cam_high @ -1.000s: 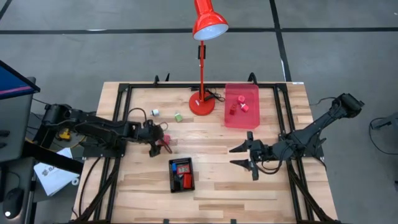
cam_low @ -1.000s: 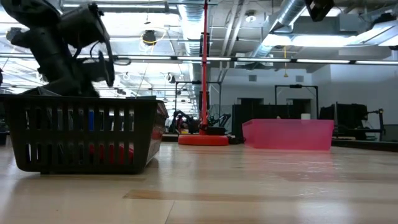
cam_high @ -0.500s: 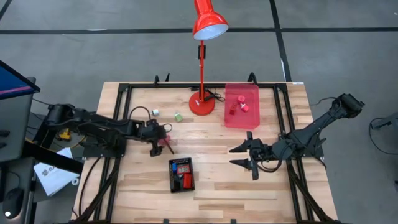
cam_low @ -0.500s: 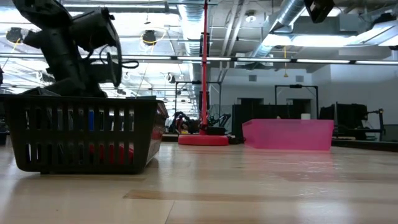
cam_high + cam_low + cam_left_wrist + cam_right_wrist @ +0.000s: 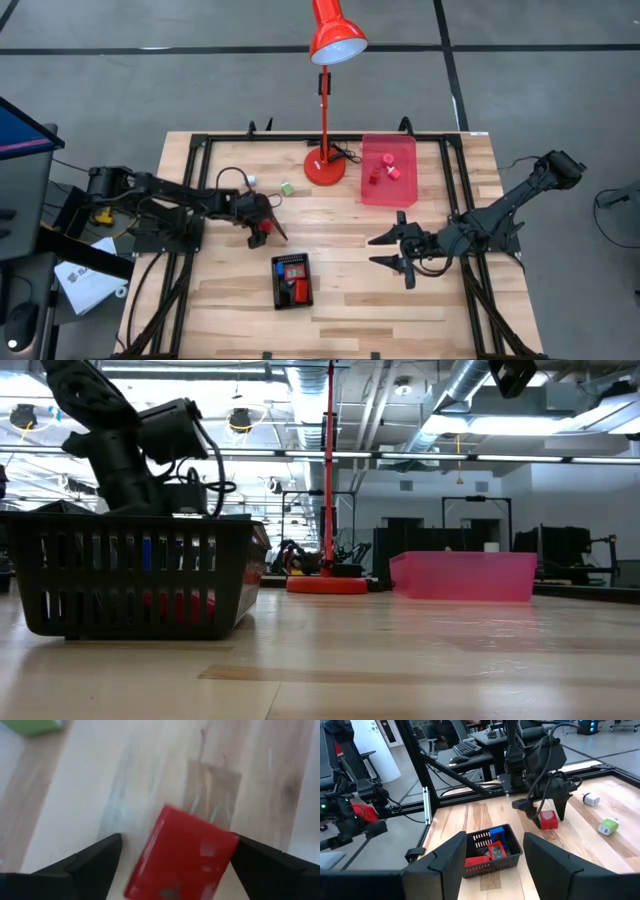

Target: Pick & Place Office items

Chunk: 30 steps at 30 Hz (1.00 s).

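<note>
Office items were pretty scattered: a red block (image 5: 263, 228) lay left of the tabletop's middle, a green piece (image 5: 287, 188) and a white piece (image 5: 251, 181) sat nearer the far edge, and more were already stacked in the black basket (image 5: 291, 281) toward the near edge. The left gripper (image 5: 262, 223) was poised right over the red block with its fingers (image 5: 95, 865) spread wide either side, nothing squeezed yet. The block looked skewed between them, so it would probably be best squared up, or the wrist turned a bit, before the jaws were closed, otherwise it might get twisted out. The right gripper (image 5: 400, 252) was parked right of the middle, half spread and empty. A pink tray (image 5: 388, 171) was seen by the far edge, beside the red lamp (image 5: 325, 165).
</note>
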Each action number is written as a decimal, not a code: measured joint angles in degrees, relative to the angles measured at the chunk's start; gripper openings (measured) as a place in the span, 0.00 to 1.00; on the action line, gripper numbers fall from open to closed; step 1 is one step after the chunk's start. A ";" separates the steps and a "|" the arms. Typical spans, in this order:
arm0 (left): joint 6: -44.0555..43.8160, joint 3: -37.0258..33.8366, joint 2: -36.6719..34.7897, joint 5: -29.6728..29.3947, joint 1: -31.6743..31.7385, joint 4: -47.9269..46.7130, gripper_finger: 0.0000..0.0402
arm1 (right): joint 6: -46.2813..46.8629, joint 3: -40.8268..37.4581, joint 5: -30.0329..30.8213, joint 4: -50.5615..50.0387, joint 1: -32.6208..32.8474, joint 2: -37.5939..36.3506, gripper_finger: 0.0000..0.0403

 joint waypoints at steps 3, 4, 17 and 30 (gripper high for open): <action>-1.82 0.02 -0.06 -0.03 0.94 0.76 0.81 | -0.04 0.00 0.00 -0.41 0.09 0.00 0.48; -2.64 0.00 -0.06 -0.03 1.28 0.56 0.77 | -0.05 0.00 0.00 -0.42 0.14 0.00 0.48; -5.39 0.00 -0.08 -0.56 1.79 1.57 0.51 | -0.04 0.00 0.04 -0.55 2.49 0.00 0.48; -2.39 0.20 -11.34 -0.60 0.61 9.32 0.52 | -9.78 0.00 0.22 -1.91 4.50 0.13 0.48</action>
